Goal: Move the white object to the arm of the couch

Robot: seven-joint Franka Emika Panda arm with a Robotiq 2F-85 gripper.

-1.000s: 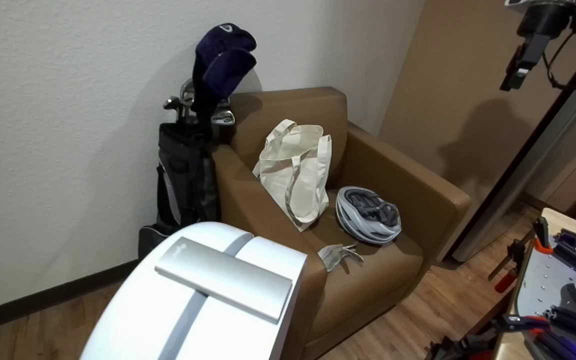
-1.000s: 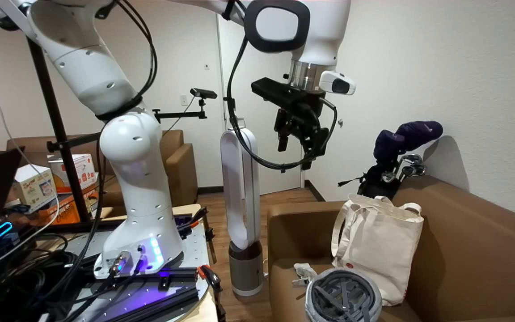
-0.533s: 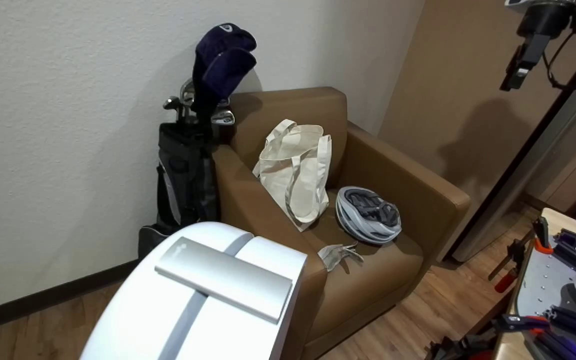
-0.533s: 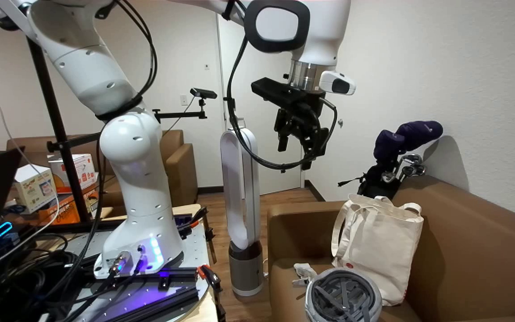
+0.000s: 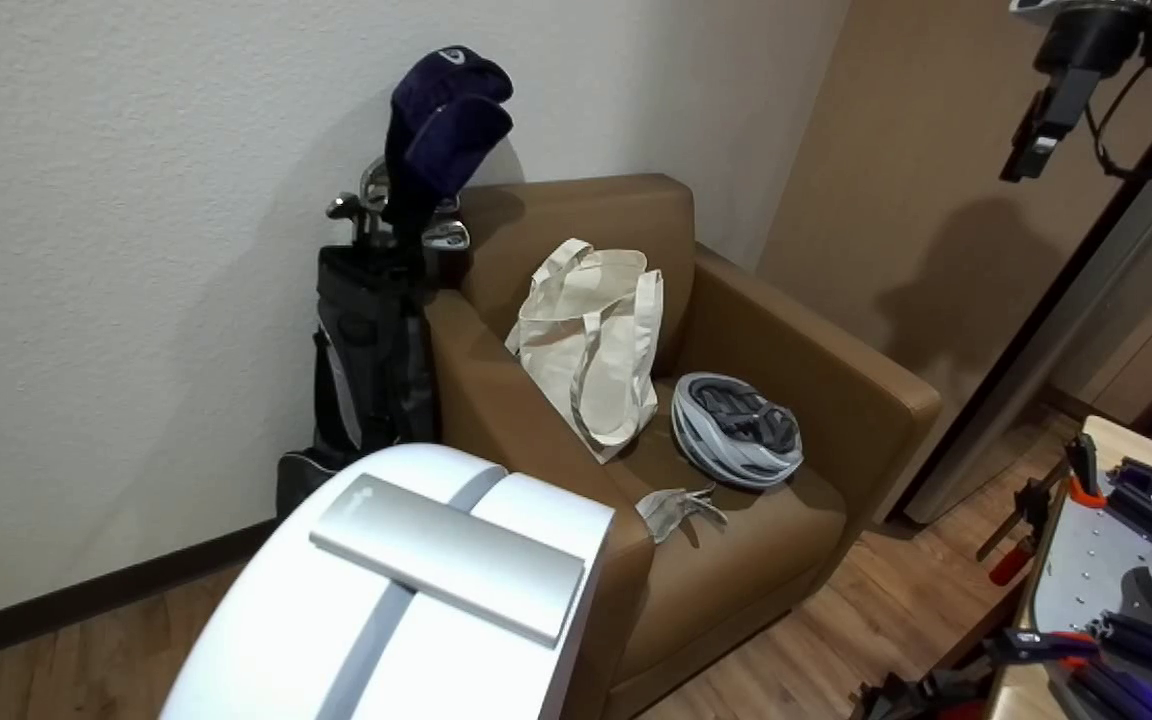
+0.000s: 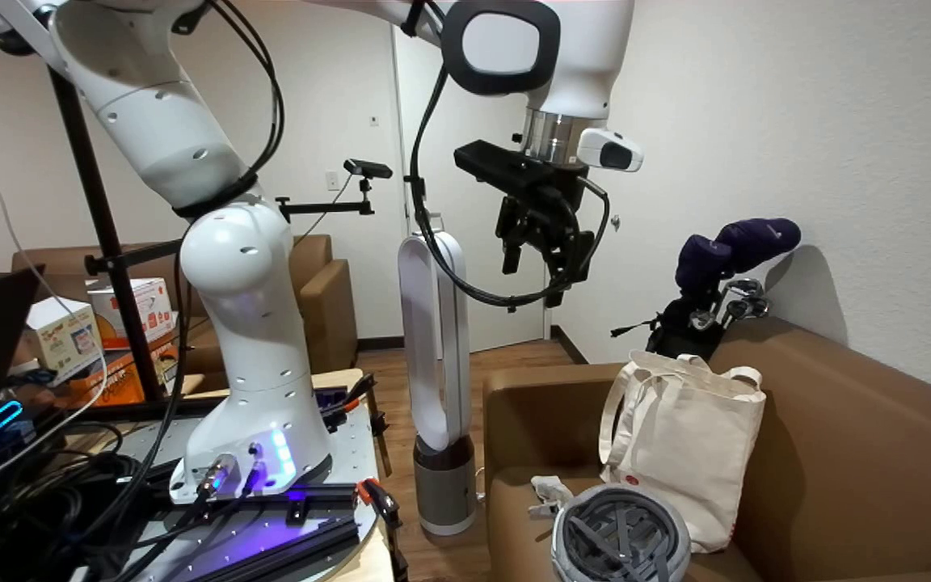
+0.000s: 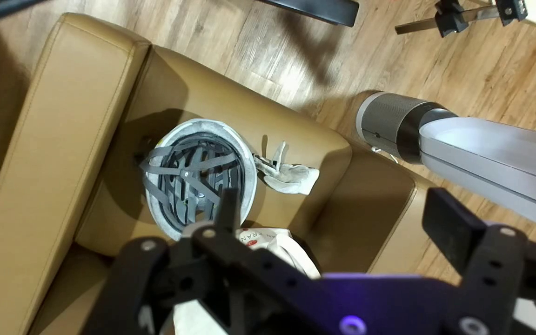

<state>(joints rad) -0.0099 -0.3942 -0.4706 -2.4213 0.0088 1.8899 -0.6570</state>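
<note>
Your gripper hangs high, well above the armchair, pointing down, jaws spread wide with nothing held between them. That height presumably lets your wrist view take in several candidates together. The wording does not settle which white object is meant: the bicycle helmet and the work glove both qualify. Both are on the seat cushion, so the transfer to a chair arm is judged not yet done.

The helmet rests open side up; that offers you a rim to pinch, though it may rock. The glove lies flat just beside it; expect limp fabric and a low grasp. The canvas tote bag leans on the backrest, which likely keeps it from slumping.

Count: one helmet, one glove, one tote bag with two handles, two chair arms. Off the seat, you have one golf bag topped by two navy head covers and one white tower fan, presumably too bulky to be your object.
</note>
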